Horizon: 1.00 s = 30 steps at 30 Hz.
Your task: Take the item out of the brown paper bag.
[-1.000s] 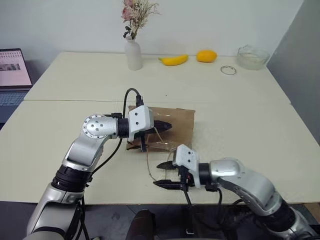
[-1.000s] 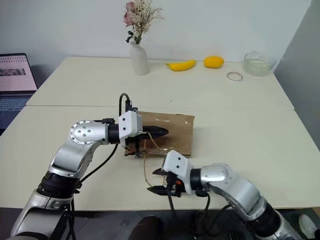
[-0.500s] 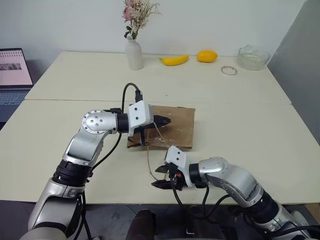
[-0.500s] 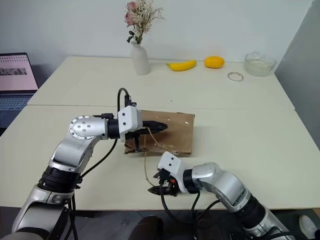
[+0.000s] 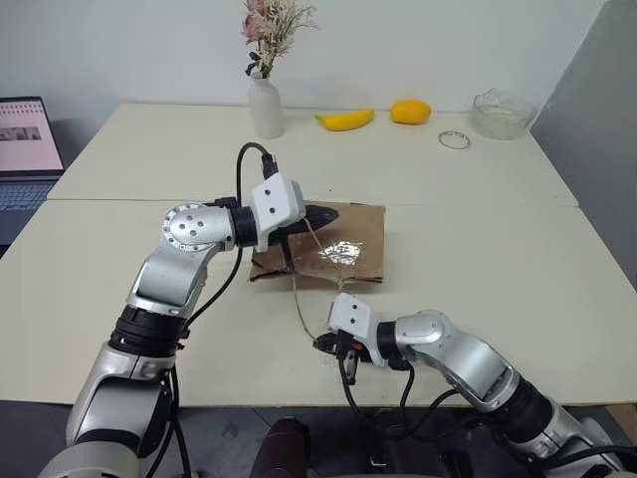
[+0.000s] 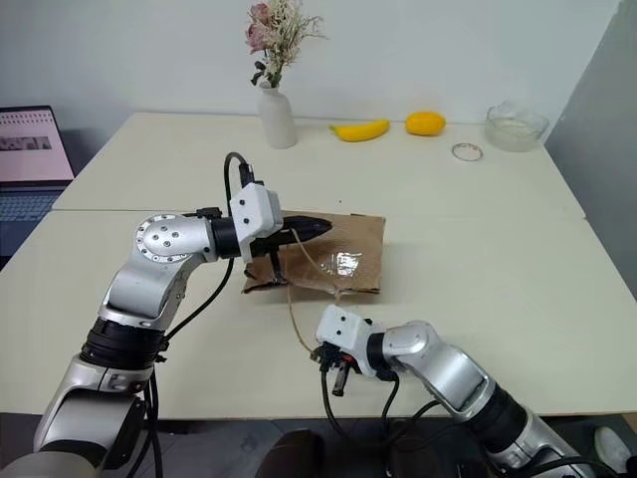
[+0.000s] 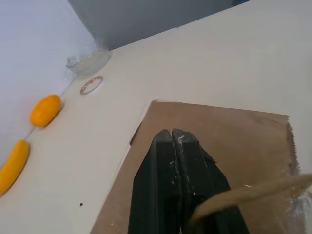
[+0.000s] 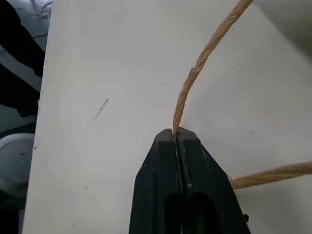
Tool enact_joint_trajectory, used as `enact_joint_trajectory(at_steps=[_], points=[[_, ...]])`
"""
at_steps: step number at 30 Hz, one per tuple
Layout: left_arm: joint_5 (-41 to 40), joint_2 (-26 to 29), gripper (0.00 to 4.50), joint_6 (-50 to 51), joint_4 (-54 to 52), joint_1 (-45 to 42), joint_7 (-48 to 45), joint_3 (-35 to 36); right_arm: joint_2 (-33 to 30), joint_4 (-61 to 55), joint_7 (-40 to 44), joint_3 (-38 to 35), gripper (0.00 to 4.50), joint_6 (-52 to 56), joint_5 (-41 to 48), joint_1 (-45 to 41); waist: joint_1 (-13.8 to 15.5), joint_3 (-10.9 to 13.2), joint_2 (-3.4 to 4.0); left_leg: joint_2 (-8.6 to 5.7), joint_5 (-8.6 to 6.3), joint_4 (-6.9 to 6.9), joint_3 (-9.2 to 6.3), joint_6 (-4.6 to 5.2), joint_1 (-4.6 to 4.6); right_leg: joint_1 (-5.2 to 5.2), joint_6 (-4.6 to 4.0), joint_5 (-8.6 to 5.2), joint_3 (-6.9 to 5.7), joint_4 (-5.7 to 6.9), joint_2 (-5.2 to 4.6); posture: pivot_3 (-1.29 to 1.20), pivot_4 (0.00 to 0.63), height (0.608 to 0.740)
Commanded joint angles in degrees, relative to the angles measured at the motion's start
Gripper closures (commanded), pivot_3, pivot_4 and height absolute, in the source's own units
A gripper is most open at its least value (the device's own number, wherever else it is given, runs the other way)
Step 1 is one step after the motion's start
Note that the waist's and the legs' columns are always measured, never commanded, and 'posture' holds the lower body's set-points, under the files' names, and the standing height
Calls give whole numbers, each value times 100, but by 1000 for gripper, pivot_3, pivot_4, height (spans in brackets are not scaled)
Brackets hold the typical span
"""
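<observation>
- My right gripper (image 8: 174, 134) has its 2 fingers pressed together on a tan cord handle (image 8: 187, 92) near the front edge of the table (image 5: 478, 239); the cord runs out from between the tips.
- My left gripper (image 5: 320, 215) has its 2 fingers pressed together over the brown paper bag (image 5: 353, 249); a second cord handle (image 7: 243, 195) passes across its fingers in the left wrist view, and whether it is pinched I cannot tell.
- Count: 1 bag, 2 cord handles, 1 banana (image 5: 346, 119), 1 orange-yellow fruit (image 5: 411, 111), 1 white vase (image 5: 266, 108) with dried flowers, 1 glass bowl (image 5: 503, 113), 1 small ring (image 5: 455, 139), 1 laptop (image 5: 25, 149).
- Surface: 2 cream tabletops butted along a seam, pale wall behind, grey panel at the right.
- The bag lies flat at the table's centre, creased, with a shiny patch on its upper face. I cannot see its contents; the item is not visible to me from outside.
- The glass bowl stands at the far right; I cannot tell what it holds.
- Banana and fruit lie side by side at the far edge, well apart from the bag.
</observation>
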Motion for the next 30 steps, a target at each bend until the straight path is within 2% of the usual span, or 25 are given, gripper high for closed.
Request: enact_joint_trajectory(at_steps=[1,16,23,26,30], points=[[65,-47,4500,239,128,-416,284,223,-128,108,77,117,4476,-300,-370,-8,4,0,0,-1,0,1,0,0,0,1,0,0,-1,0,0,0,150,740],[297,-251,4500,456,2144,-2234,1024,538,-191,304,243,307,4476,-649,-1008,277,7,0,-1,-4,0,2,3,0,1,0,1,0,-3,0,-1,0,150,740],[161,-336,4500,561,2082,-2379,849,661,-201,165,188,144,4476,-769,-1121,304,6,-2,-1,-5,0,2,9,-1,4,2,1,0,-1,-1,-3,0,150,740],[-54,-360,4500,844,1873,-2348,727,744,-146,-86,129,-199,4476,-872,-995,330,11,-2,-1,-5,1,3,6,-2,2,2,1,0,-1,-1,-4,0,150,740],[-426,-355,4500,1374,1433,-2239,565,866,-64,-619,63,-756,3591,-533,-693,360,7,-1,-1,-4,1,3,7,-2,-5,-4,1,1,1,-1,-4,0,150,740]])
